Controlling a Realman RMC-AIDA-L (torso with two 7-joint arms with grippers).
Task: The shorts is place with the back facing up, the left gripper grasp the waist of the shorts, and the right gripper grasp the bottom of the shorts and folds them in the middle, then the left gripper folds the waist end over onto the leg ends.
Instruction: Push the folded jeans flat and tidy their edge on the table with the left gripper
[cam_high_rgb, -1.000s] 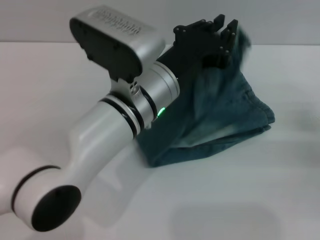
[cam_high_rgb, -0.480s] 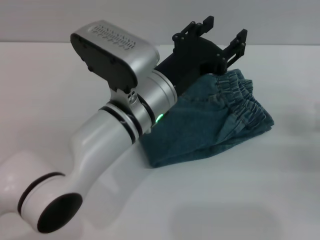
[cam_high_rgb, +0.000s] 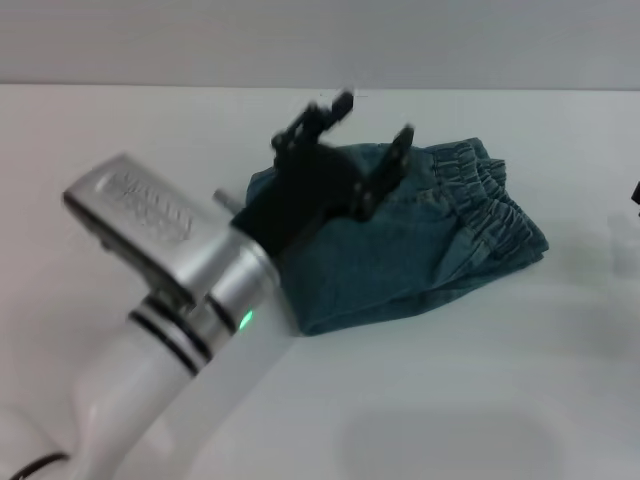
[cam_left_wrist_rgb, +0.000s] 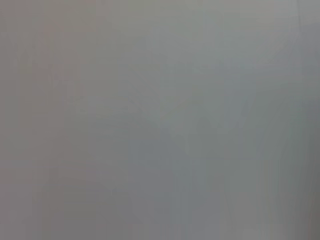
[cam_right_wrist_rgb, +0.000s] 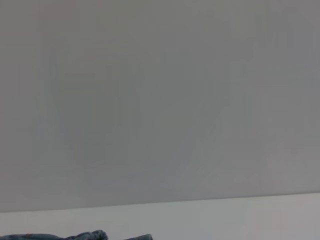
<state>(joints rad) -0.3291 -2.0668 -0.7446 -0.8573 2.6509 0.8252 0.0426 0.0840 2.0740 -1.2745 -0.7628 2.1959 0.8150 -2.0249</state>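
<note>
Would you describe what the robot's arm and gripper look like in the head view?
The left gripper is a black pronged claw on a black wrist block. Behind it sits a silver-grey housing with embossed lettering, then a silver-white cylindrical arm with black rings and a small green light. Of the right gripper, only a dark sliver shows at the picture's edge.

A plain white matte tabletop (cam_high_rgb: 480, 380) fills the view, meeting a bare pale grey wall (cam_high_rgb: 520, 40) at twelve o'clock.
</note>
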